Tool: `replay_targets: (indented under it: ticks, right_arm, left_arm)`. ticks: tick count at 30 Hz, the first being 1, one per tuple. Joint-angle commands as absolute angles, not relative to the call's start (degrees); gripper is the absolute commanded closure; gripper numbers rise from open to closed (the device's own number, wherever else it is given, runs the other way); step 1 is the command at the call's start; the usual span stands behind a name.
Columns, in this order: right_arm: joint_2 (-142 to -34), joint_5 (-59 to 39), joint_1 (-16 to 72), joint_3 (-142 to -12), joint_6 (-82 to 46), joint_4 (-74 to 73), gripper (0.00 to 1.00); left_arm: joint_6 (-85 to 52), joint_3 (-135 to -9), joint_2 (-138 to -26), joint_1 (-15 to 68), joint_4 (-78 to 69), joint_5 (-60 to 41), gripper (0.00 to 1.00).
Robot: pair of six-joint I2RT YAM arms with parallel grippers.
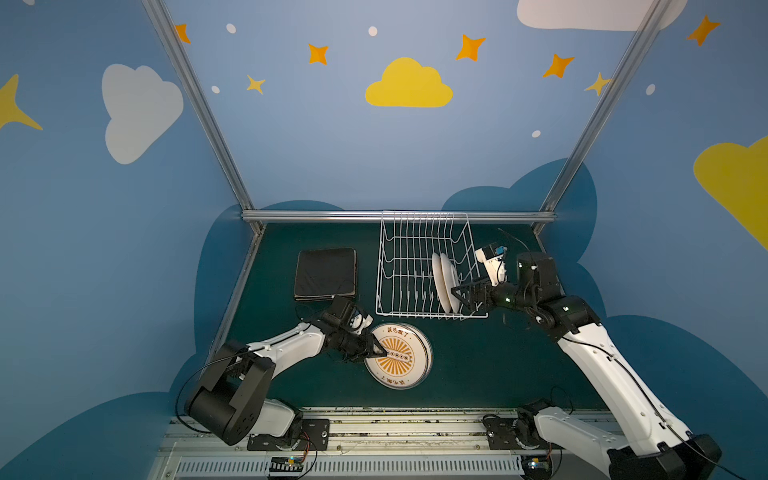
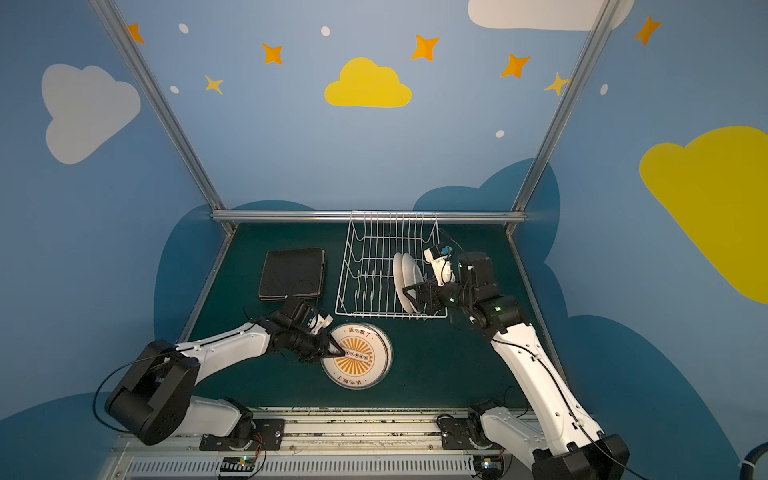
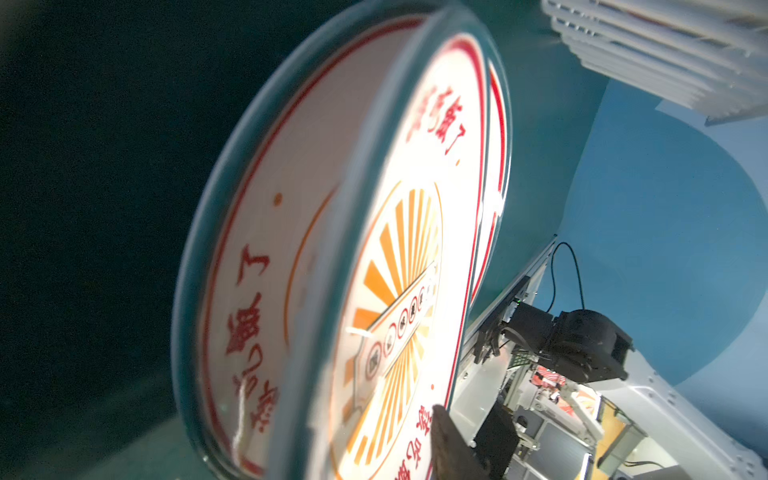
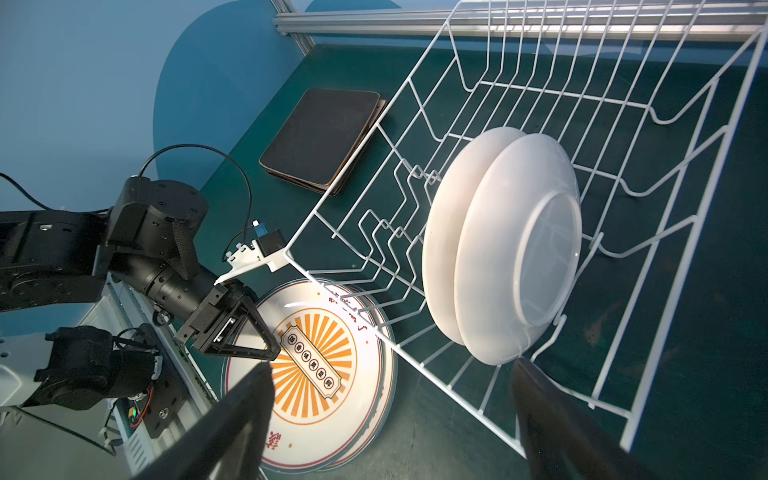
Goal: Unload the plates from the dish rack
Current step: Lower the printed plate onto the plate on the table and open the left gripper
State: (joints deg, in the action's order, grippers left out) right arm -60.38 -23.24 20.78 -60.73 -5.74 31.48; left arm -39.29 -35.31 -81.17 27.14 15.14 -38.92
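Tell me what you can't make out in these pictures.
Stack of black square plates: lying face up, lower faces hidden; edges too thin in both top views to count.
Two round white plates in the dish rack: only backs show; any print faces away.
Round printed plates on the table: top one covers those beneath; left wrist view is blurred.
Left gripper: no view shows clearly whether it grips that top plate.

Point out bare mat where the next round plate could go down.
Free: the mat bordered by the round plate stack, the dish rack and the right arm; the strip behind the black square stack. Crowded: the left hand over that stack, the right hand at the racked plates.
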Motion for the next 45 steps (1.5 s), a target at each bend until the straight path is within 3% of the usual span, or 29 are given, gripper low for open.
replay_targets:
  ticks: [1,10,18,45]
  right_arm:
    - [-60.82,-23.79,21.03,-61.54,-5.59,30.49,0.11]
    - [-60.64,-23.64,21.06,-61.79,-5.62,30.85,0.11]
    - [-60.38,-23.45,21.08,-61.99,-6.18,30.75,0.11]
    - [-60.22,-22.51,21.18,-61.34,-7.39,29.88,0.11]
  left_arm:
    - [-37.99,-37.29,-80.87,26.65,17.22,-39.12,0.49]
    - [-36.94,-40.01,-78.98,26.45,22.3,-37.28,0.15]
    - [-36.56,-41.11,-77.51,26.19,24.81,-35.06,0.01]
    - [-35.99,-45.64,-81.28,26.44,29.99,-31.03,0.01]
